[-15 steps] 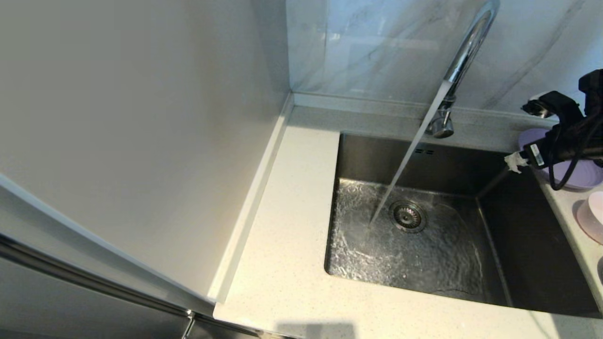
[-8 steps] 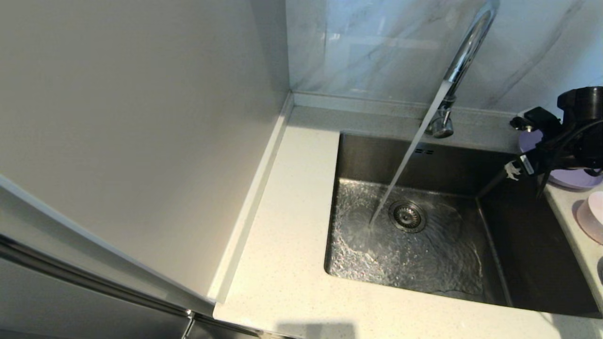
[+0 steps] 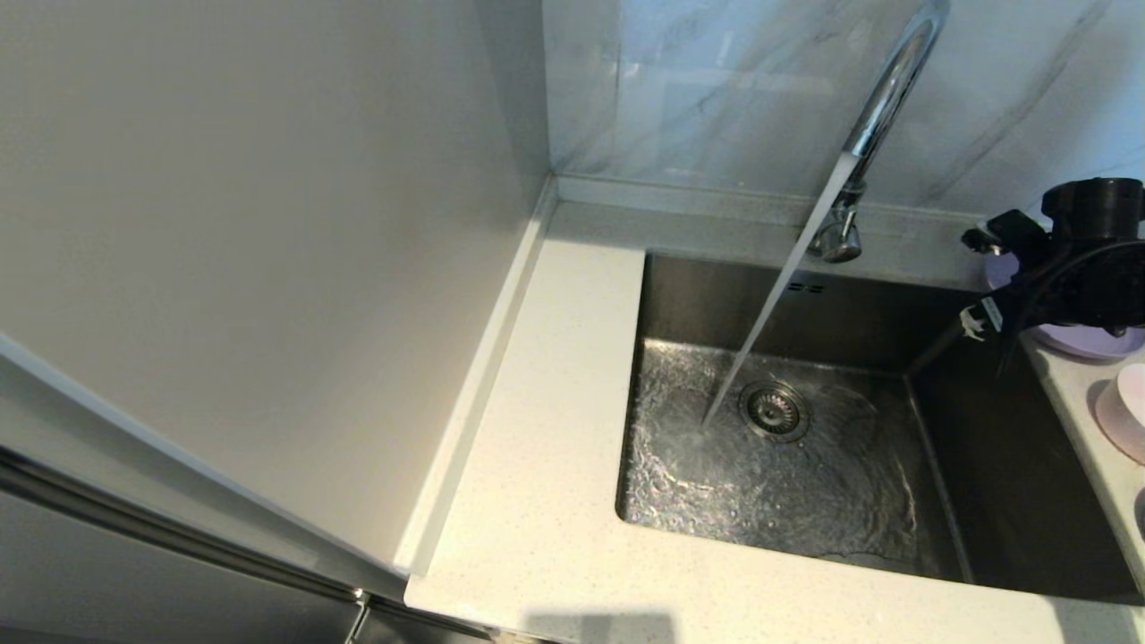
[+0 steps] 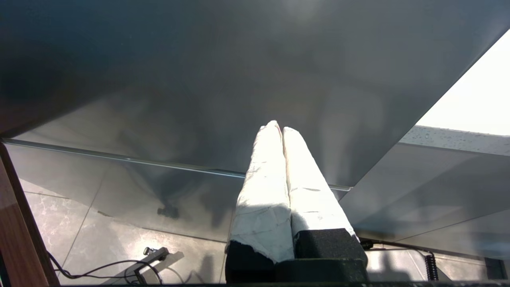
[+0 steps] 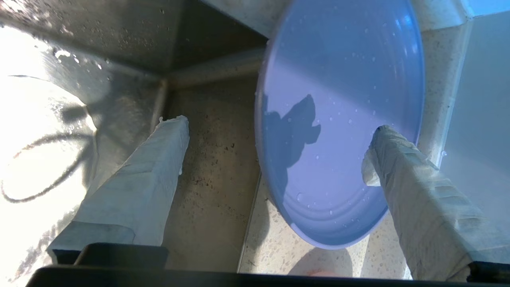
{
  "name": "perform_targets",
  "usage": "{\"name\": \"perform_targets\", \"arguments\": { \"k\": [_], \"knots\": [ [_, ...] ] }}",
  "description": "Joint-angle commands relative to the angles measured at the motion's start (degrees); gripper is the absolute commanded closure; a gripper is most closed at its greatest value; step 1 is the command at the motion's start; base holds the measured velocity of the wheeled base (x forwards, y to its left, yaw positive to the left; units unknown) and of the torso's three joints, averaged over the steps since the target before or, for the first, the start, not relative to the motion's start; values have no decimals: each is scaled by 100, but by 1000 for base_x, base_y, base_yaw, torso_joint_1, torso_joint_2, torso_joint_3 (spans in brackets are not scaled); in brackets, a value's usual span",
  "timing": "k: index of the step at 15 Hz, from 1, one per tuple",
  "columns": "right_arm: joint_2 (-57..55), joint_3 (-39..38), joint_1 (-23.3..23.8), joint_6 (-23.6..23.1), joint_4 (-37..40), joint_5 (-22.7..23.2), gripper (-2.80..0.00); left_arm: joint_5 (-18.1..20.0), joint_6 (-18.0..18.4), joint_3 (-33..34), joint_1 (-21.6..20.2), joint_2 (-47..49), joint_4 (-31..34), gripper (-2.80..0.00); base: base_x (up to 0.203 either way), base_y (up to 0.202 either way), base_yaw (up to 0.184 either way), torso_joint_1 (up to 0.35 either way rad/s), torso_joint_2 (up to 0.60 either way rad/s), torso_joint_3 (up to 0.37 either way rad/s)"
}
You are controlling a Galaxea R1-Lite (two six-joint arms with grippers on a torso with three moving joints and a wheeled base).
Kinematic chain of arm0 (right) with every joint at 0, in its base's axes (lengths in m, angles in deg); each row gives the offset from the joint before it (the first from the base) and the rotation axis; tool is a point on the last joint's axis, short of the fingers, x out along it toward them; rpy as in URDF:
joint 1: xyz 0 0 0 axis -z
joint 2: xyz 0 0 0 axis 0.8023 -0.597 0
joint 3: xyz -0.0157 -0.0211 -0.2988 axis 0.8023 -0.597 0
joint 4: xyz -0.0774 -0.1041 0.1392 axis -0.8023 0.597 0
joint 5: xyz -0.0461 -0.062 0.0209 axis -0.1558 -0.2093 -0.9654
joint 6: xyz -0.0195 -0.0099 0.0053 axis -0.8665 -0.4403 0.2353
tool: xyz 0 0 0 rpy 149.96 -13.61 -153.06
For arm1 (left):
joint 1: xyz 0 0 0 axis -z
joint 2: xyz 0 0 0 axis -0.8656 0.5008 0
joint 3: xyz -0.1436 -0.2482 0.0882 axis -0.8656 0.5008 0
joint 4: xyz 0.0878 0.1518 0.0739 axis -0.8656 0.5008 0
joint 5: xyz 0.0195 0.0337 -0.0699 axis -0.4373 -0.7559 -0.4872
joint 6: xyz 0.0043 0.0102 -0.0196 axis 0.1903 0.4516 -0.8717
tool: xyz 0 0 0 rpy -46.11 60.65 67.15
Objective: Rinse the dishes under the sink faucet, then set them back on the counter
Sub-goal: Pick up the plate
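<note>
Lavender plate lies flat on the desk at the sink's 3 o'clock side, back-right corner by the wall rim, wet with droplets. It's round, so no long axis; face up. In the head view only a sliver of the plate shows under the right arm.

Right claw hangs above the plate's sink-side edge, fingers spread wide, gripping nothing: one wrapped finger over the plate, the other over the basin corner.

Pale pink bowl sits on the same desk strip at the plate's 6 o'clock, nearer the robot, apart from the plate, cut by the frame edge.

Faucet stands at the basin's 12 o'clock, gooseneck arching toward the robot, water running in a slanted stream onto the basin floor just at 9 o'clock of the drain strainer. Steel sink floor is rippled with water.

Left claw is parked off the desk, low beside a grey cabinet panel, wrapped fingers pressed together, closed on nothing.

Desk is cream speckled stone with a raised rim; marbled wall behind, plain grey panel at 9 o'clock.
</note>
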Motion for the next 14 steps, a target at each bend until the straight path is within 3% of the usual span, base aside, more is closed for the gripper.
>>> {"name": "perform_targets", "arguments": {
  "k": [1,2,14],
  "knots": [
    [-46,-1,4,-36,-7,-134,-280,6,0,0,0,0,0,0,0,0,0,0,0,0],
    [-51,13,4,-38,-12,-155,0,-3,0,0,0,0,0,0,0,0,0,0,0,0],
    [122,-467,-145,-12,-442,-194,0,6,0,0,0,0,0,0,0,0,0,0,0,0]
  ]
}}
